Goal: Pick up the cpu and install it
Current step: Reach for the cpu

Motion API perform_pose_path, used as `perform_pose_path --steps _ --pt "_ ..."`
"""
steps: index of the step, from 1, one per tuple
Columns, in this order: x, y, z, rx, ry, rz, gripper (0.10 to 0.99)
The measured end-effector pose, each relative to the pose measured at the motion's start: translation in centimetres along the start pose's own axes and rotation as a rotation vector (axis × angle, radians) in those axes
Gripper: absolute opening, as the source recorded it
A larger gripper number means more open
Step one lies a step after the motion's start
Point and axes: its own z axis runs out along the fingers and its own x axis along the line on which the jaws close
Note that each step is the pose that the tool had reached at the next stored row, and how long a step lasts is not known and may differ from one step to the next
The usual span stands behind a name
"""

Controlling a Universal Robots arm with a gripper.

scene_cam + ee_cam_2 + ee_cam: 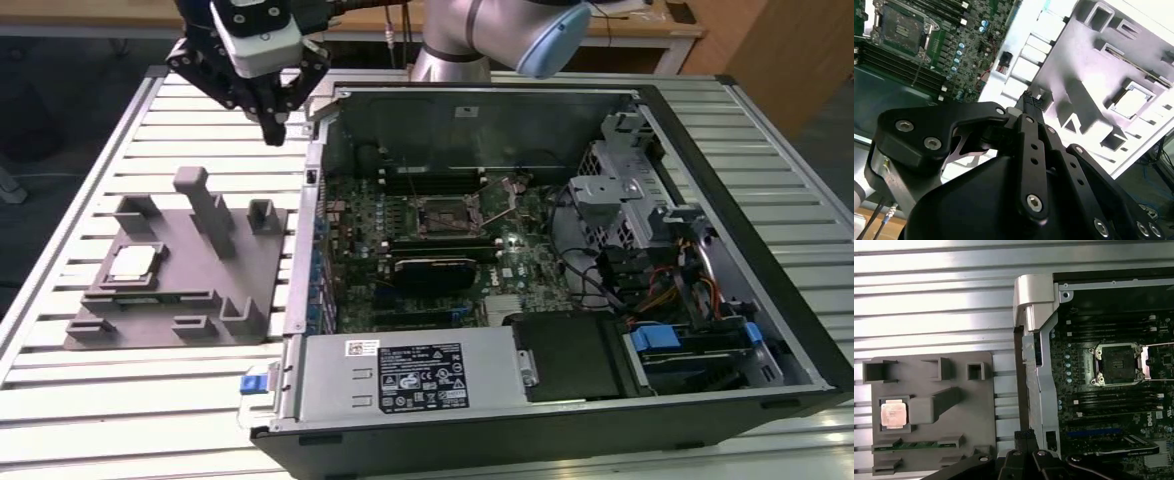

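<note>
You are seeing the gripper (274, 128) hanging over the slatted metal table (80, 380), just off the corner of the open computer case (747, 330), on the exterior view's left. Its two black fingers are pressing together at the tips and are carrying nothing; in both wrist views the tips are meeting in one dark point.

The cpu (134, 262) is lying flat in a square recess of the grey fixture (187, 300), pale top facing up. The fixture is resting on the table beside the case, on the exterior view's left, and the gripper is hovering well apart from the chip, above the fixture's far edge. In the first wrist view the cpu (893, 415) is sitting in its pocket next to a raised grey block, with a green memory stick (914, 445) lying in a slot close by.

Inside the case the motherboard (534, 255) is lying flat, and its cpu socket (447, 213) is showing a dark square centre within a metal frame. In the first wrist view the socket (1116, 365) is sitting across the case wall from the fixture.
</note>
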Motion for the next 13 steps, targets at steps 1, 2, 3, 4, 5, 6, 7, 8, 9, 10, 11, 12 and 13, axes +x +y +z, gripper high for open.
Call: perform_pose_path --steps 1,2,3,4,5,6,7,8,9,10,11,12,13 --pt "0.24 -0.02 0.08 0.0 0.0 0.0 0.106" --pt "0.47 -0.04 0.14 0.0 -0.0001 0.0 0.106" --pt "0.72 -0.07 0.2 0.0 0.0 0.0 0.106" --pt "0.96 -0.09 0.26 0.0 -0.0001 0.0 0.106" --pt "1.2 -0.11 0.32 0.0 0.0 0.0 0.106" --pt "1.45 -0.13 0.37 0.0 0.0001 0.0 0.106" --pt "1.72 -0.16 0.42 0.0 0.0 0.0 0.106" --pt "2.04 -0.19 0.48 0.0 0.0 0.0 0.106" --pt "2.34 -0.21 0.52 0.0 0.0 0.0 0.106" --pt "2.63 -0.24 0.57 0.0 0.0 0.0 0.106" --pt "2.88 -0.26 0.61 0.0 -0.0001 0.0 0.106" --pt "3.12 -0.28 0.65 0.0 -0.0001 0.0 0.106" --pt "3.34 -0.3 0.69 0.0 0.0 0.0 0.106"
